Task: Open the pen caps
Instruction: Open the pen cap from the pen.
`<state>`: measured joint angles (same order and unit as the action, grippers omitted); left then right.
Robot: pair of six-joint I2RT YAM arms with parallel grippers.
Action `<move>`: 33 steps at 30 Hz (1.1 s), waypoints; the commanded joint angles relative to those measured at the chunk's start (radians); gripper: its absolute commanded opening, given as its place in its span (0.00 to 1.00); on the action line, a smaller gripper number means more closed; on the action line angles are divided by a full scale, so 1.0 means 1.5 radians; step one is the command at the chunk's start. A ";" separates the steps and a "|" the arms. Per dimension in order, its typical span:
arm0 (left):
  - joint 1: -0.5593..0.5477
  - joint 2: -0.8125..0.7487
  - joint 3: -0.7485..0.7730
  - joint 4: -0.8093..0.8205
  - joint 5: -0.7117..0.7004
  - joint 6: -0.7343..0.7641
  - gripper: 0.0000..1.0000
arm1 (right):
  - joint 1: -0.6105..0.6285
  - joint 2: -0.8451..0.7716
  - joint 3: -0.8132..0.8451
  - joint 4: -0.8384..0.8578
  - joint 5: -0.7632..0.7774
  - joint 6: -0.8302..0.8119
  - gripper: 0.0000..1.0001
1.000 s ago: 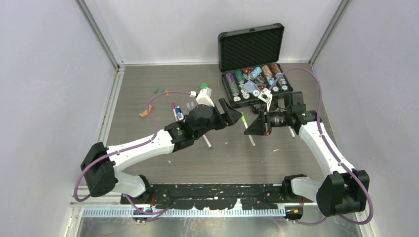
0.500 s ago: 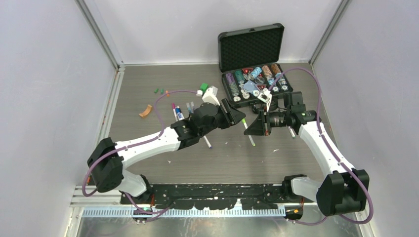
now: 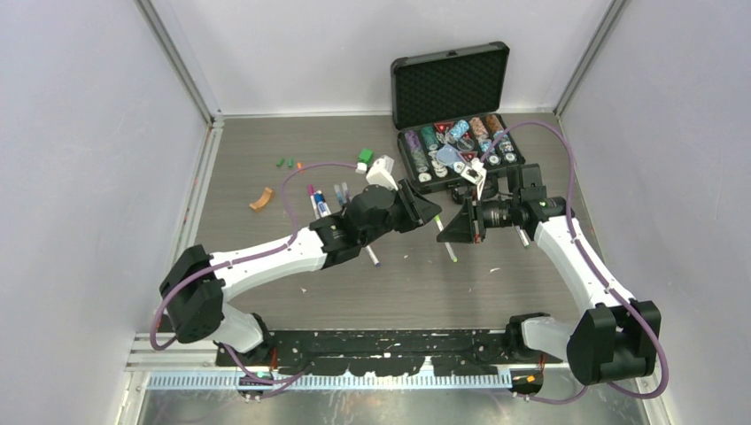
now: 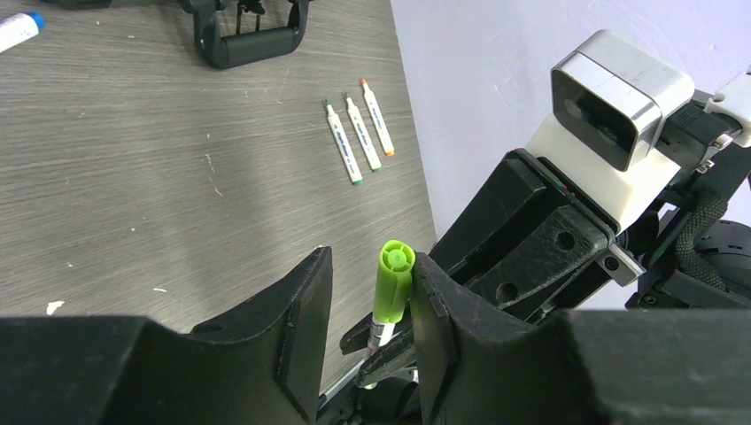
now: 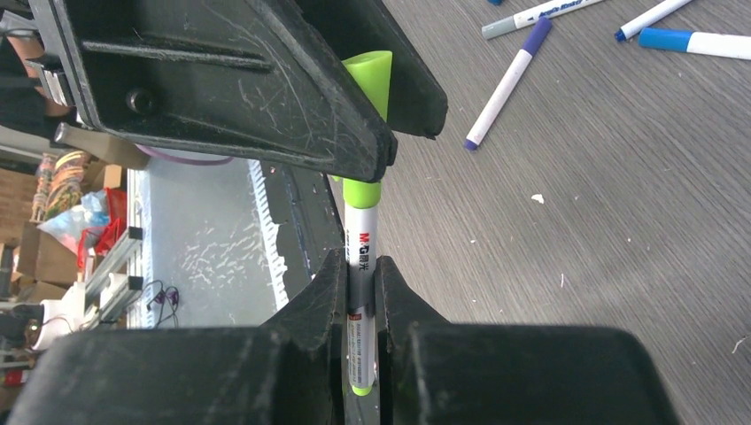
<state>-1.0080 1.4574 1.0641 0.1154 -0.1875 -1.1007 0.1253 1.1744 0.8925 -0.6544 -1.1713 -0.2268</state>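
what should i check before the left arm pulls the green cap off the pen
1. right gripper clamped on the barrel of the pen: ok.
2. green cap sits between the fingers of the left gripper: ok.
3. left jaws closed on the green cap: not ok; it touches one finger and a gap shows at the other.
4. green cap seated on the pen, nothing pulled yet: ok.
5. right grip firm enough to resist the pull: cannot tell.
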 commanded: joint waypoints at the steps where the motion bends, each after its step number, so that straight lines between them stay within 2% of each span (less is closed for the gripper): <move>1: -0.005 0.011 0.026 0.026 -0.008 -0.010 0.39 | 0.004 0.001 0.027 0.006 -0.007 -0.010 0.00; 4: -0.005 0.015 0.026 0.032 -0.010 -0.010 0.38 | 0.004 0.002 0.027 0.006 -0.008 -0.010 0.00; 11: -0.006 0.016 0.024 0.049 -0.018 -0.005 0.30 | 0.004 0.003 0.027 0.005 -0.009 -0.010 0.00; 14: -0.006 0.016 0.024 0.053 -0.013 -0.006 0.20 | 0.004 0.003 0.026 0.005 -0.009 -0.010 0.00; 18: -0.006 0.011 0.018 0.061 -0.012 -0.008 0.00 | 0.004 0.004 0.027 0.004 -0.009 -0.010 0.00; 24: 0.008 -0.022 -0.012 0.081 -0.042 -0.014 0.00 | 0.006 0.004 0.027 -0.004 -0.002 -0.019 0.00; 30: 0.099 -0.078 -0.055 0.147 -0.050 -0.015 0.00 | 0.043 0.013 0.052 -0.079 0.078 -0.098 0.00; 33: 0.156 -0.104 -0.035 0.130 -0.058 0.008 0.00 | 0.062 0.034 0.070 -0.112 0.106 -0.125 0.00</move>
<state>-0.9367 1.4048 0.9752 0.2176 -0.1276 -1.1263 0.1894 1.2049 0.9585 -0.6777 -1.0824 -0.3004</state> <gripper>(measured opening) 0.107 0.134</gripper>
